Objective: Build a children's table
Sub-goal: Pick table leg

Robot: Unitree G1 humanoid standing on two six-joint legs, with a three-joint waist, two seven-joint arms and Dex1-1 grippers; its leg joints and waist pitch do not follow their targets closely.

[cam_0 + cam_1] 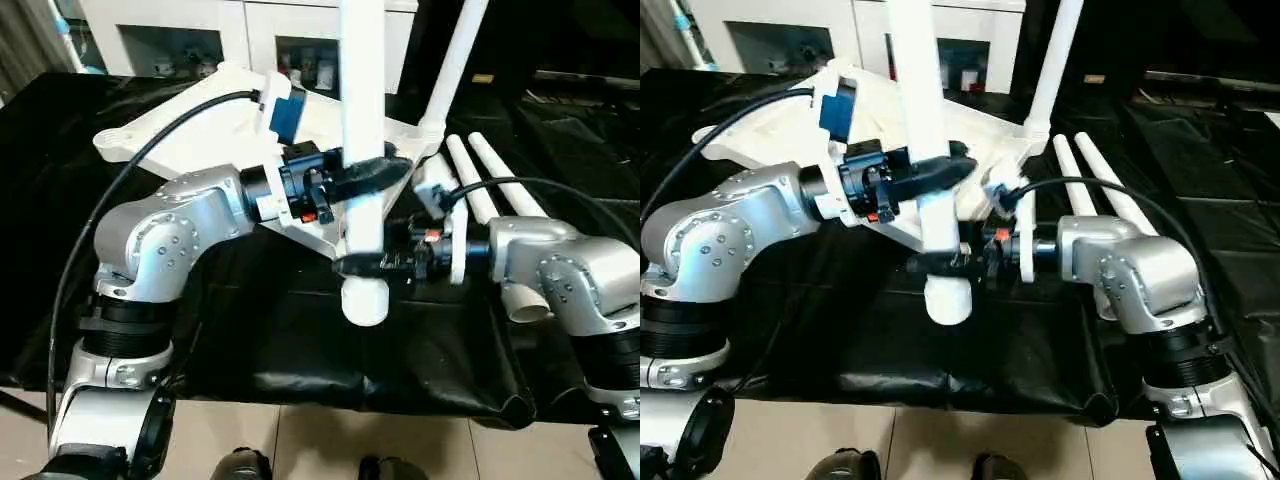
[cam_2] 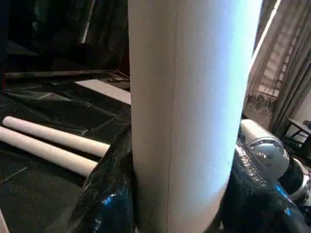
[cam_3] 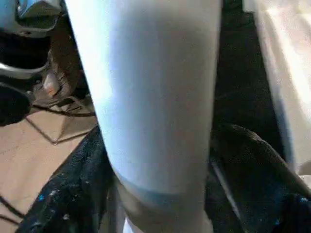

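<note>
While black sheeting [image 1: 300, 340] covered the tabletop before a white cabinet [image 1: 180, 30], both pincers, left [image 1: 385, 172] and right [image 1: 370, 263], pinched the upright table leg [image 1: 362, 120].

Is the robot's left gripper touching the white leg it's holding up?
Touching. In the left wrist view the left gripper's black fingers press against both sides of the upright leg.

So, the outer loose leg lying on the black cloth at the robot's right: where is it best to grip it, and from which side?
Probably the middle of the outer leg, from above, fingers spanning its round shaft. It lies flat, and the second leg lies close alongside, so a sideways approach looks cramped.
</note>
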